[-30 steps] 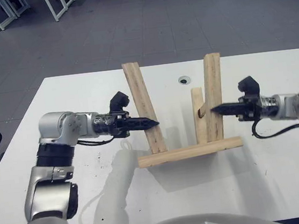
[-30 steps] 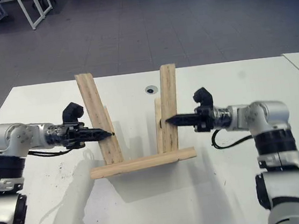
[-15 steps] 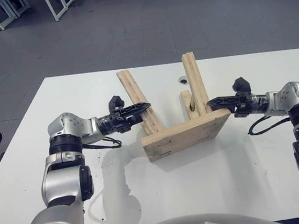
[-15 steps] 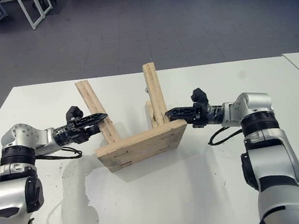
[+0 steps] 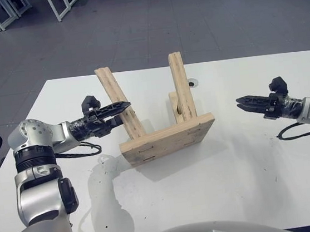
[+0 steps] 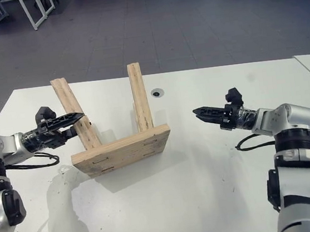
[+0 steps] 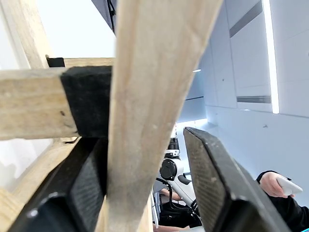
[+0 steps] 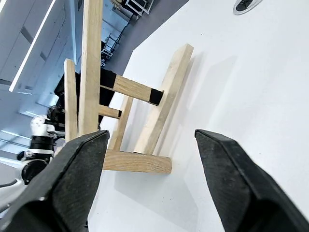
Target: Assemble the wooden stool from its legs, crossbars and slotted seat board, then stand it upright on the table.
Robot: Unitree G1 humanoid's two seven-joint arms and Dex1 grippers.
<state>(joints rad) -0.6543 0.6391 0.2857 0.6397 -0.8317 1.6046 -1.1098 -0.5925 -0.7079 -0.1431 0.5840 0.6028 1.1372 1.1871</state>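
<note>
Stool (image 5: 166,140) tipped on its side on the table (image 5: 234,174), legs pointing away.
Crossbars (image 8: 130,89) mostly hidden behind the upper legs. Left gripper (image 5: 121,105) straddles the left leg (image 5: 108,85), fingers apart; right gripper (image 5: 242,101), spread wide, has drawn well back.

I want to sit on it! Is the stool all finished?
Nearly. Done: the legs and crossbar are joined to the seat board. In hand: the left gripper has its fingers around one leg; the right gripper is open, apart from the stool. Left: it lies tipped over, legs pointing up and away, so it must be stood on its legs on the table.
</note>
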